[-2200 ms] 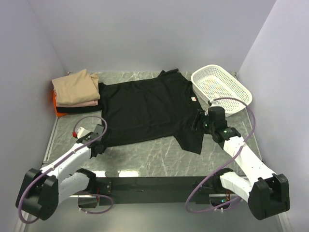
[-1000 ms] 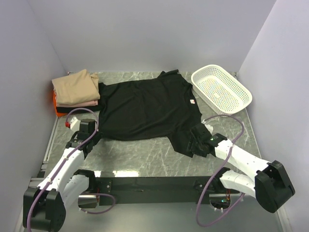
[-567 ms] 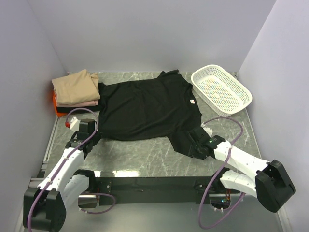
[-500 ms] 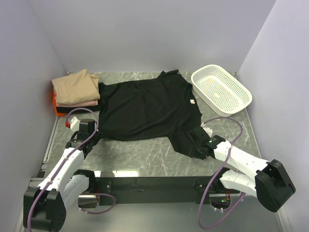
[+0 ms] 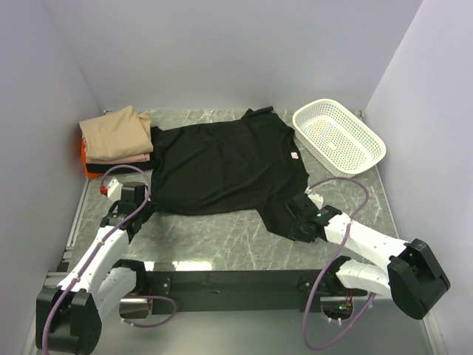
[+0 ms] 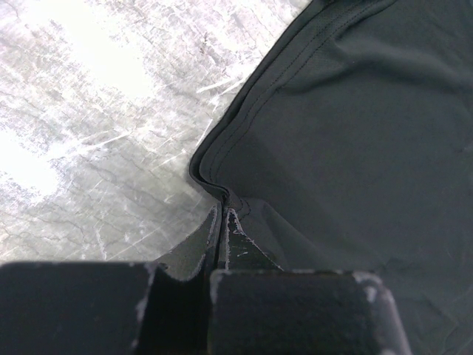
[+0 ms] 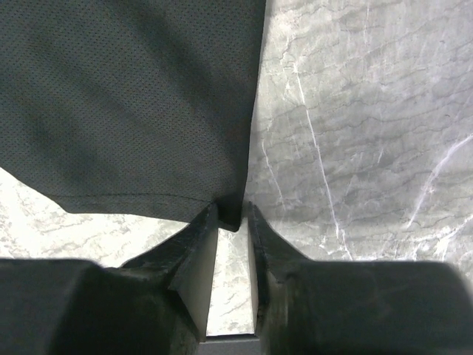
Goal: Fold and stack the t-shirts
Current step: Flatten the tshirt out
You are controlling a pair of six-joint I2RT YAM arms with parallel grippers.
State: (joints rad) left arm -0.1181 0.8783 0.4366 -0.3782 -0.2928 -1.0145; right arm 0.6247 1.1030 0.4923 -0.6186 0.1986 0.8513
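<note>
- Fingers of my right gripper (image 7: pixel 230 213) came together just now and pinched the sleeve corner of the black t-shirt (image 7: pixel 133 96).
- My left gripper (image 6: pixel 223 216) stayed shut tight on the shirt's hem.
- I held both near ends, so I think folding could start.
- The shirt lay flat on the table (image 5: pixel 222 244), stretching away from me.
- The folded t-shirts (image 5: pixel 114 137) sat far left.

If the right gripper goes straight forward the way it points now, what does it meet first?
The right gripper would meet the black t-shirt first: a corner of its hem sits right at the tips of the jaws, on the marble table. Whether they already pinch it is unclear.
</note>
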